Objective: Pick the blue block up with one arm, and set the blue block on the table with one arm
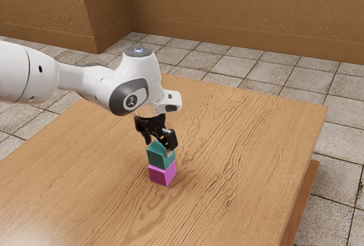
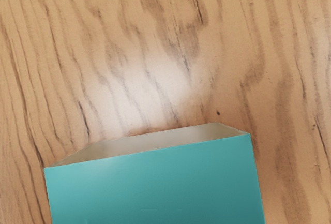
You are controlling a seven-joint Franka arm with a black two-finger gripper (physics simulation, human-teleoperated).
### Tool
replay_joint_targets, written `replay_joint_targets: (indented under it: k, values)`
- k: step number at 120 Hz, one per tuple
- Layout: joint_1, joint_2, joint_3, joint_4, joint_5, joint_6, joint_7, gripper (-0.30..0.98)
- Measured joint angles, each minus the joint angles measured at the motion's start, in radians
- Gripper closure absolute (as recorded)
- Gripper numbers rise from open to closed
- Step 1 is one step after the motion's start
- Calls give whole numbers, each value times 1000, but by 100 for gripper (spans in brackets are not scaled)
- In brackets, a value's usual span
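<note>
Exterior view: the blue block [image 1: 160, 157], teal in tone, sat directly atop the pink block [image 1: 162, 174], just below the frame's centre. Gripper [image 1: 158, 148] was down at the blue block; whether it gripped or stood wide could not be told. Wooden table [image 1: 250, 144] lay beneath.

The blue block [image 1: 159, 158], blue-green and plain-sided, sits level right under the pincer [image 1: 158, 146], at its tips. It appears to rest on the pink block [image 1: 161, 174] farther below the pincer. The table [image 1: 244, 149] beneath is flat, light brown wood with dark wavy grain.
</note>
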State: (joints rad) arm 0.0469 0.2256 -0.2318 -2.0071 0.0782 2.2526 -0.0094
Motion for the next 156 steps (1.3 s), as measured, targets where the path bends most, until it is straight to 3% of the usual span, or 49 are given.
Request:
replay_joint_targets:
  k: [72, 108, 156]
  values:
    - [-12, 103, 8, 70, 32, -3, 19, 0]
    - [-3, 99, 8, 79, 32, -4, 23, 20]
    - [32, 64, 8, 93, 40, -17, 22, 30]
